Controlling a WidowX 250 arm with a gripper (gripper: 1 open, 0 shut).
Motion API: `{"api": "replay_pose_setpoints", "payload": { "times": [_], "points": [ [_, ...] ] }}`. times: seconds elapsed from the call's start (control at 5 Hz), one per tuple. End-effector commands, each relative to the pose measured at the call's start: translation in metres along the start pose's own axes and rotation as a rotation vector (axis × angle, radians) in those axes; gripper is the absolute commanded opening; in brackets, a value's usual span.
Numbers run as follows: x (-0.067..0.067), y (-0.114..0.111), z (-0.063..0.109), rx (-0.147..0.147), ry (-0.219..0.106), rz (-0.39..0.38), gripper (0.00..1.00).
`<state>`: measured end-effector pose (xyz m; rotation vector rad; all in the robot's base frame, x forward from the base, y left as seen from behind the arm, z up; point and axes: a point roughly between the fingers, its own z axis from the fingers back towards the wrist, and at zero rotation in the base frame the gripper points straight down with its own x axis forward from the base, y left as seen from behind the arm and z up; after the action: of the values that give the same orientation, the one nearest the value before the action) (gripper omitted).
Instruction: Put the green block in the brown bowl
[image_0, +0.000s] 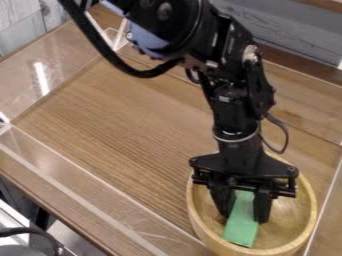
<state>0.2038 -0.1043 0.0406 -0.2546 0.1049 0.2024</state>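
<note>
The brown bowl (202, 214) sits at the lower right of the wooden table, partly cut off by the frame's bottom edge. The green block (245, 230) stands tilted on end inside the bowl, with its lower end on or near the bowl's floor. My gripper (249, 212) points straight down into the bowl and is shut on the green block's upper part, one black finger on each side. The top of the block is hidden between the fingers.
The wooden tabletop (120, 130) stretches to the left and back of the bowl. A clear plastic wall (54, 165) runs along the table's front left edge. The black arm (227, 80) and its cables rise above the bowl.
</note>
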Motion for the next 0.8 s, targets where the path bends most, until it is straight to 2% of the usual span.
{"api": "replay_pose_setpoints", "payload": {
  "times": [0.0, 0.6],
  "points": [
    [0.0011, -0.0012, 0.0077, -0.006, -0.005, -0.01, 0.0],
    [0.0002, 0.0025, 0.0141, -0.002, 0.003, 0.001, 0.0]
  ]
}}
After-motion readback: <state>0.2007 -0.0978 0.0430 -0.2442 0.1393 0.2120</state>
